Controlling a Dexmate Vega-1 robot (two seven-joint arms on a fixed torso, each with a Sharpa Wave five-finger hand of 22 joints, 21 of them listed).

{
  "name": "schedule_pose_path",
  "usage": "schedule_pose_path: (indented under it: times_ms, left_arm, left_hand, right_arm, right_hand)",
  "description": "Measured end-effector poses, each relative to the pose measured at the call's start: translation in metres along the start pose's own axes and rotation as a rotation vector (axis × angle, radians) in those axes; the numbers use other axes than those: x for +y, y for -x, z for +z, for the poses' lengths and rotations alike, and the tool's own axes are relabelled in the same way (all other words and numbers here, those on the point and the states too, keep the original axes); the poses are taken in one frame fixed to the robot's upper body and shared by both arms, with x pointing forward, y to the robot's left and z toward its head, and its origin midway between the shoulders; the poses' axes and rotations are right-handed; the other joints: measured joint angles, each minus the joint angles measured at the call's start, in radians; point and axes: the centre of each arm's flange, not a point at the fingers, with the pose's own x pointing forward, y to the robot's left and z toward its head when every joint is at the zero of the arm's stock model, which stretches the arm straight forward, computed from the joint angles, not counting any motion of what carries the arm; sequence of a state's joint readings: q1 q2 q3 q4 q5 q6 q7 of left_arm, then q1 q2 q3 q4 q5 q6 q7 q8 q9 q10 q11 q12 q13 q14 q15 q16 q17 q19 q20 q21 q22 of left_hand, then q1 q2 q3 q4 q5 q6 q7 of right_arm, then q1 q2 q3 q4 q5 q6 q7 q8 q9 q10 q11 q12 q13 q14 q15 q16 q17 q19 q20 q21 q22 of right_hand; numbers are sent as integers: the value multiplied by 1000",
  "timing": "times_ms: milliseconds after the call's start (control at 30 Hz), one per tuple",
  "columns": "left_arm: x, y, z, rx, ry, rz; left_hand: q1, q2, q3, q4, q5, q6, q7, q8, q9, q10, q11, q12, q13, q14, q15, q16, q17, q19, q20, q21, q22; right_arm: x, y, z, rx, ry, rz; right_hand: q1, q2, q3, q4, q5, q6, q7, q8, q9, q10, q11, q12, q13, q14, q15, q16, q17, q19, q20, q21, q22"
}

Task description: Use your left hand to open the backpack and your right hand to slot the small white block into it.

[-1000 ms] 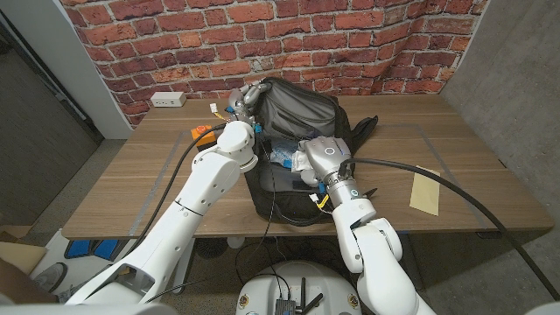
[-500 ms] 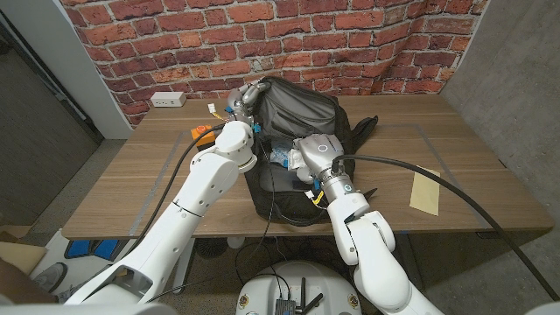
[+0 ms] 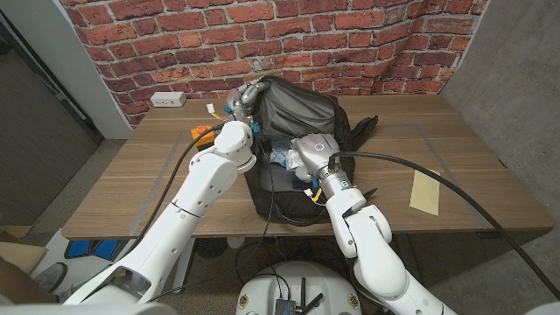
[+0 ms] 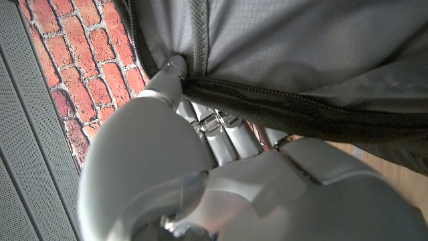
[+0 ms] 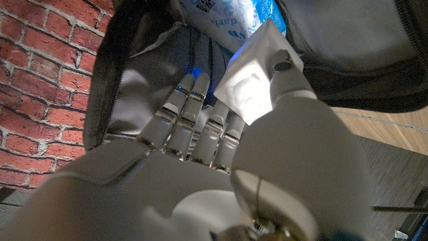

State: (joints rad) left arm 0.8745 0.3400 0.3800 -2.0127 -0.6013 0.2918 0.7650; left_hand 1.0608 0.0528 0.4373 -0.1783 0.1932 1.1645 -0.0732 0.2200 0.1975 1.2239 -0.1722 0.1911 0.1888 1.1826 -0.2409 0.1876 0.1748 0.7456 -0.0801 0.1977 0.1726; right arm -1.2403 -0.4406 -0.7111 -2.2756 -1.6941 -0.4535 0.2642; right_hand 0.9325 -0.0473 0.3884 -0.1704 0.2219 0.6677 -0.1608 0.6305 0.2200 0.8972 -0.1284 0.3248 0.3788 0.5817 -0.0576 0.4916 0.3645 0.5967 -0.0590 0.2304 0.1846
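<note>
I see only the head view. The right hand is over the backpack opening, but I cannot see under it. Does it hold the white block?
Observer: Yes. In the right wrist view the right hand pinches the small white block at the opening.
Operator: Is something already inside?
Observer: A blue and white printed package lies just beyond the block.
Operator: And the left hand?
Observer: The left hand grips the backpack at its zipper edge.

White glossy arms w/ black cables, grey jointed fingers (image 5: 200,117)
</note>
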Motion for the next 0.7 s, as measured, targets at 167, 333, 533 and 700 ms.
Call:
schedule_pose_path:
  times_ms: [167, 333, 533, 700]
  left_arm:
    - [0, -1, 2, -3, 0, -1]
    - [0, -2, 3, -4, -2, -2]
    - [1, -3, 4, -5, -4, 0]
    - [3, -3, 5, -6, -2, 0]
  left_hand:
    - [3, -3, 0, 0, 0, 0, 0, 0, 0, 0, 0, -2, 0, 0, 0, 0, 0, 0, 0, 0, 0]
    - [3, -3, 0, 0, 0, 0, 0, 0, 0, -1, -1, 2, 0, 0, 0, 0, 0, 0, 0, 0, 0]
    - [5, -6, 0, 0, 0, 0, 0, 0, 0, -1, -1, 2, -1, 0, 0, 0, 0, 0, 0, 0, 0]
    - [5, -6, 0, 0, 3, 0, 0, 0, 1, -1, -1, 2, -1, 0, 0, 0, -3, 0, 0, 0, 0]
  right_arm:
    - [3, -4, 1, -10, 3, 7]
    - [7, -8, 2, -19, 7, 13]
    - [9, -11, 4, -27, 10, 19]
    - [13, -15, 5, -29, 15, 34]
  right_hand:
    - [0, 0, -3, 3, -1, 0, 0, 0, 1, 3, 3, -1, 0, 7, 1, 0, 5, 0, 0, 0, 0]
    - [0, 0, -3, 3, -1, 0, 0, 0, 0, 3, 3, -3, 0, 9, 2, 0, 5, 0, 0, 0, 0]
    - [0, 0, -8, 4, -1, 0, 0, 0, -3, 3, 3, -4, 0, 9, 2, 0, 5, 0, 0, 0, 0]
    - [1, -1, -9, 5, -1, -10, -10, -6, -6, 3, 3, -8, 0, 9, 2, -4, 5, 0, 0, 0, 0]
